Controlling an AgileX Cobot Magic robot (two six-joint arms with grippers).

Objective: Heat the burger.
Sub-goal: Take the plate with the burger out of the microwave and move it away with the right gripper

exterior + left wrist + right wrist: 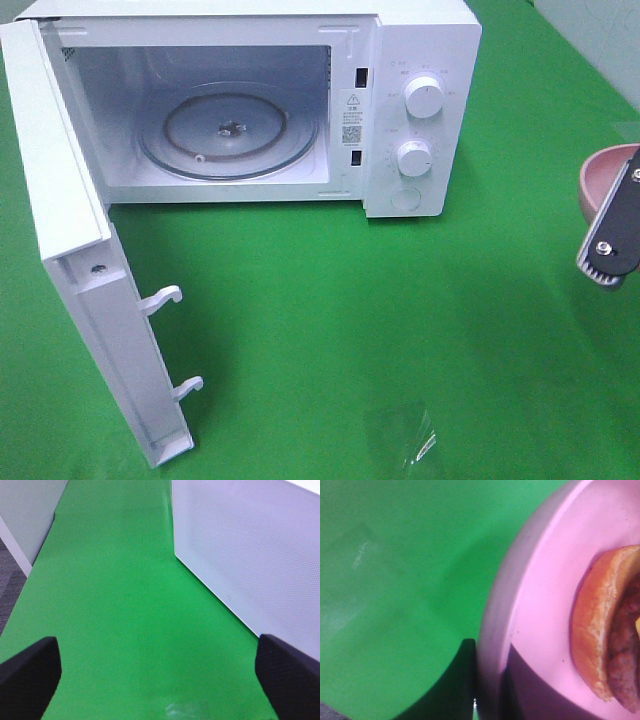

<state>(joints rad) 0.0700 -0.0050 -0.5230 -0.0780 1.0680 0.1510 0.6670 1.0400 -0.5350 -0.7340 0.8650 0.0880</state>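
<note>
A: Where is the burger (607,630)?

B: On the pink plate (545,605), lying on its side as far as the right wrist view shows: golden bun, dark patty and a sliver of yellow at the frame's edge. Only part of it is in view.

A: And the plate?

B: At the right edge of the green table (400,330), well apart from the microwave (420,110). From the high camera only a slice of its rim shows behind the right gripper (607,262).

A: Is that gripper holding it?

B: Its two dark fingers (460,680) sit one on each side of the plate's rim, pinched onto it. So yes, clamped on the plate. The plate is lifted off the cloth.

A: The left gripper (160,675)?

B: Spread wide, nothing between its fingers, high over the green cloth just beside the door's (250,555) white perforated panel.

A: The microwave?

B: Near the back edge of the table, its door swung fully open toward the left front corner. The glass turntable (228,135) inside is bare, with two white knobs (424,98) on the panel.
</note>
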